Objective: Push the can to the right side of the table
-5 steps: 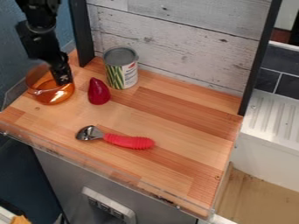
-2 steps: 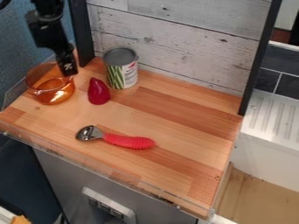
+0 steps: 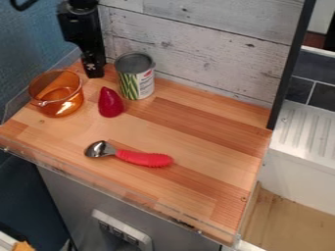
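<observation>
While the wooden table (image 3: 196,130) and the plank panel (image 3: 196,41) along its back edge are as they were, the black arm (image 3: 82,24) has swung toward the right. Its gripper (image 3: 95,74) was over the amber pot (image 3: 59,102) and now hangs by the table's back left corner, just to the left of the can (image 3: 137,81), with a narrow gap between them. Whether the gripper is wide or narrow I cannot tell; nothing can be seen held in it. The pot, the can, the scoop (image 3: 140,157) and the red pepper-like piece (image 3: 110,103) have not shifted.

For the task, this looks like the lining-up before the push: the gripper is on the side from which a shove would send the can toward the table's right edge. The pushing itself has yet to begin. The can stands upright near the back edge, toward the left corner. The next move probably calls for low contact and a sweep along the back edge; pressing high could tip the can, and drifting forward could catch the red piece.

Counted by size, there is one table, one arm with one gripper, one pot near the left edge, one can, one scoop lying toward the front edge, and one red piece just in front of the can.
</observation>
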### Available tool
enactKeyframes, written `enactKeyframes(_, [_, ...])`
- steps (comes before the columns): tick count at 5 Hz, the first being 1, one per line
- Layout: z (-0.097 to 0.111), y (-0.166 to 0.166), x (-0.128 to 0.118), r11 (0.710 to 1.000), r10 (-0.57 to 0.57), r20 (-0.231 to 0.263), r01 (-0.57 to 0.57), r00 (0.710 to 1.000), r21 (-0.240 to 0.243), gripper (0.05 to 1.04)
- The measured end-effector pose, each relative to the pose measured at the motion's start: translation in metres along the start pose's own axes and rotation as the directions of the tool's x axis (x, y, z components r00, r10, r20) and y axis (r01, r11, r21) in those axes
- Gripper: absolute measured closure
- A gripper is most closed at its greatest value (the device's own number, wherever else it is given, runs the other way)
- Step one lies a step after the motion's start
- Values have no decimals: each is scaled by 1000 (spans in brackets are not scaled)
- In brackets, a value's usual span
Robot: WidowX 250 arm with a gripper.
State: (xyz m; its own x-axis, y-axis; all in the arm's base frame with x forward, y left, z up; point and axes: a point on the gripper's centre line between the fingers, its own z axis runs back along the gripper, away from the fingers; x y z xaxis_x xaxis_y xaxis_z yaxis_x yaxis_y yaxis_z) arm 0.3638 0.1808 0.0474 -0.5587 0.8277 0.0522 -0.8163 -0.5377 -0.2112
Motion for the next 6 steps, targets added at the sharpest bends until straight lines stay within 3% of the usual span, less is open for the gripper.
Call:
enactKeyframes(1, [-6, -7, -8, 998, -57, -13, 57, 998, 3, 82])
enactKeyframes(3, [-20, -17, -15, 994, -109, 13, 109, 994, -2, 82])
enactKeyframes(4, [-32, -16, -18, 990, -136, 5, 136, 991, 19, 83])
enactKeyframes(6, [-34, -10, -45, 975, -218, -53, 220, 974, 26, 82])
